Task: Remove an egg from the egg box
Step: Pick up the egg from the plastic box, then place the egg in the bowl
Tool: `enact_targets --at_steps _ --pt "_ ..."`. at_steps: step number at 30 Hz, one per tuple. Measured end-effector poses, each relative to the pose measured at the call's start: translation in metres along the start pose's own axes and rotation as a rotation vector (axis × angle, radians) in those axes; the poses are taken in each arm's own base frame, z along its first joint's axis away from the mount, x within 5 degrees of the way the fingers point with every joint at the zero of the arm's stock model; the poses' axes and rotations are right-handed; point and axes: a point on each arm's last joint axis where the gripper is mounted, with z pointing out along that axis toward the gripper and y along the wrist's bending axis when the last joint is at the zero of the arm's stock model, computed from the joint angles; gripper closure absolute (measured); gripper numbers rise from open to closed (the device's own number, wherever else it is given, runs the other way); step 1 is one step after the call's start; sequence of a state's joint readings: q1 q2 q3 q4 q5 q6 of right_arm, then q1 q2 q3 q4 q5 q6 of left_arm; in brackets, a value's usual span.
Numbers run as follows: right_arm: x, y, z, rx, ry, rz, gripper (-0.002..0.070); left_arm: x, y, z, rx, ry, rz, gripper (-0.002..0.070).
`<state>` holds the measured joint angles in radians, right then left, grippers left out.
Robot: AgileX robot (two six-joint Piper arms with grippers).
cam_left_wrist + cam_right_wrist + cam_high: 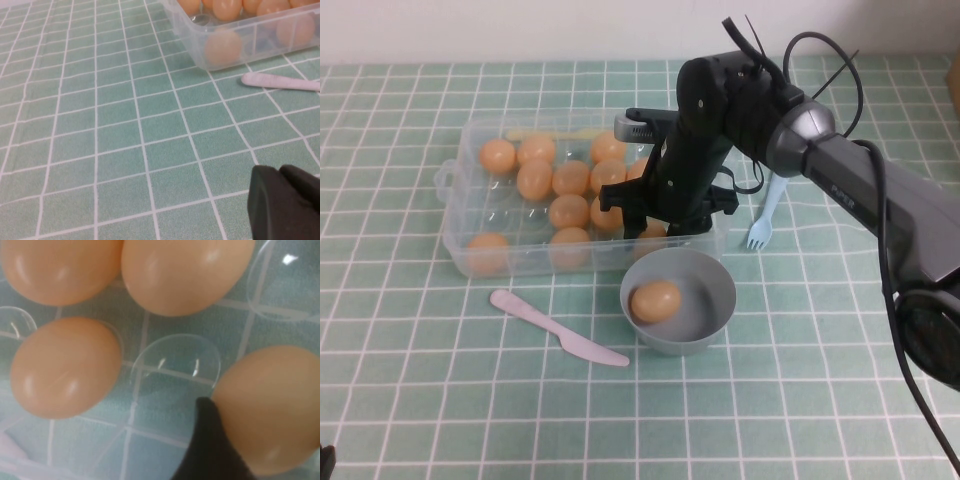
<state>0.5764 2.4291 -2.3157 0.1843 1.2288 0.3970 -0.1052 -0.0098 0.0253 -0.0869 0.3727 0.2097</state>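
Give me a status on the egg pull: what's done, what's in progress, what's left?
Done: one egg already sits in the grey bowl, outside the egg box.
In hand: the right tool is down inside the egg box; in the right wrist view one finger touches an egg, but a closed grip isn't visible.
Left: grip, lift clear of the box. The left tool is low over the table, idle.

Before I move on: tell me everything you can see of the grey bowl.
The grey bowl is round, plain and smooth, plastic-looking, and stands upright on the green checked tablecloth, just in front of the egg box. One orange-tan egg lies inside, against its left wall. The right gripper is down in the egg box just behind the bowl; whether they touch is unclear. The left gripper hangs low over the cloth, well clear.
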Motion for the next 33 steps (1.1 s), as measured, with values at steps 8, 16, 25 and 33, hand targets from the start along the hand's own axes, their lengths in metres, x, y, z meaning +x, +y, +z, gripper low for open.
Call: enact_targets --at_steps 8,16,25,33 --pt "0.000 0.000 0.000 0.000 0.000 -0.001 0.0302 0.000 0.000 0.000 0.000 0.000 0.000 0.0678" --pt "-0.001 0.003 -0.013 -0.007 -0.029 -0.011 0.0304 0.000 0.000 0.000 0.000 0.000 0.000 0.0678" --pt "0.000 0.013 -0.092 -0.030 -0.171 -0.070 0.0304 0.000 0.000 0.000 0.000 0.000 0.000 0.0678" --pt "0.024 0.037 -0.146 -0.056 -0.241 -0.184 0.0304 0.000 0.000 0.000 0.000 0.000 0.000 0.0678"
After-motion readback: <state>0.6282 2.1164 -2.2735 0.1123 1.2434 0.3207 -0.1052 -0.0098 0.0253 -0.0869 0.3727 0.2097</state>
